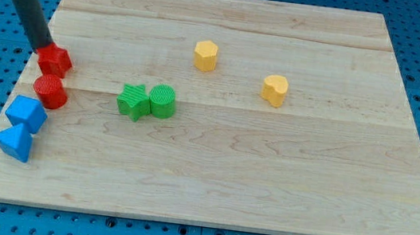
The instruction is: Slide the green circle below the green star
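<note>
Near the view's upper left, our dark rod slants down onto the wooden board (pixel 266 181), and my tip (pixel 44 50) rests at the upper-left edge of a red block (pixel 55 59) whose shape looks roughly like a star or hexagon; we cannot tell which. Our rod has no jaws and holds nothing; it only touches, or nearly touches, that red block.

Just below the tip sits a red cylinder (pixel 52 92), close under the first red block. Further below, toward the view's bottom left, lie a blue block (pixel 26 113) with angled faces and a blue triangle (pixel 14 142), the two touching.

Well to the right of the tip and a little lower, the green star (pixel 133 101) lies near the board's middle. The green circle (pixel 162 100) touches the star's right side, level with it.

Far to the tip's right, a yellow hexagon (pixel 205 55) stands slightly above tip level, and a yellow heart (pixel 274 90) lies further right, apart from it.
</note>
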Robot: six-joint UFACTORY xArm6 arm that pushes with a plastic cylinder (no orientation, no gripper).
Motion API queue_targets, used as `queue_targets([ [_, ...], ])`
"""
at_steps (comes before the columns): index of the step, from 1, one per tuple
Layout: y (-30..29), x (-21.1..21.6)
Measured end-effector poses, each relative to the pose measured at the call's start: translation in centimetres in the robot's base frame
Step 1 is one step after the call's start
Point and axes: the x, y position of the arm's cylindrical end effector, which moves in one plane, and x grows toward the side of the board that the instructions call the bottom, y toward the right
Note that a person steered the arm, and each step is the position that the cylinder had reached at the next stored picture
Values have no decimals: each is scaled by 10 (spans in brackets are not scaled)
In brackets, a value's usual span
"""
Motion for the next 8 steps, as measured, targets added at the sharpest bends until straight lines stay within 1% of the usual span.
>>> queue_targets([
  [1,-1,-9],
  [2,20,-41],
  [3,86,-49],
  [4,137,-49],
  [5,151,-49],
  [6,151,-49],
  [8,152,-22],
])
